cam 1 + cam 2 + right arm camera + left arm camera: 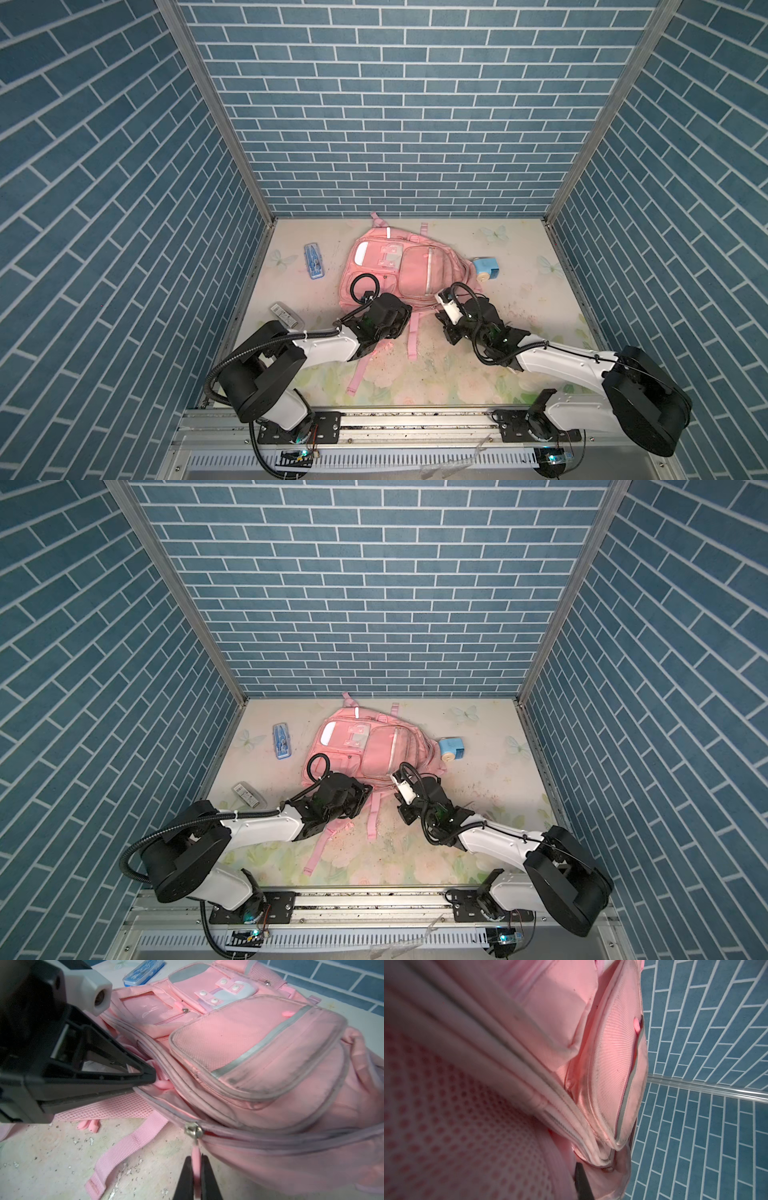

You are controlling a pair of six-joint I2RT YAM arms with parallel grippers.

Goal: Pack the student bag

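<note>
The student bag [399, 270] [370, 746], a soft pink backpack, lies front side up in the middle of the table in both top views. My left gripper [148, 1081] is shut on the bag's near edge, pinching fabric beside the zipper track. In the left wrist view pink fabric and mesh [467, 1126] fill most of the picture, and only one black finger [582, 1184] shows. My right gripper [196, 1169] is shut on the pink zipper pull [196, 1157], which hangs from the metal slider [193, 1129] at the bag's near side. In a top view both grippers sit at the bag's near edge, left [403, 311] and right [439, 316].
A blue pencil case [314, 261] [143, 970] lies left of the bag. A blue box-shaped item [485, 269] sits against its right side. A small grey packet [286, 314] lies near the left wall. Pink straps [411, 336] trail toward the front edge between the arms.
</note>
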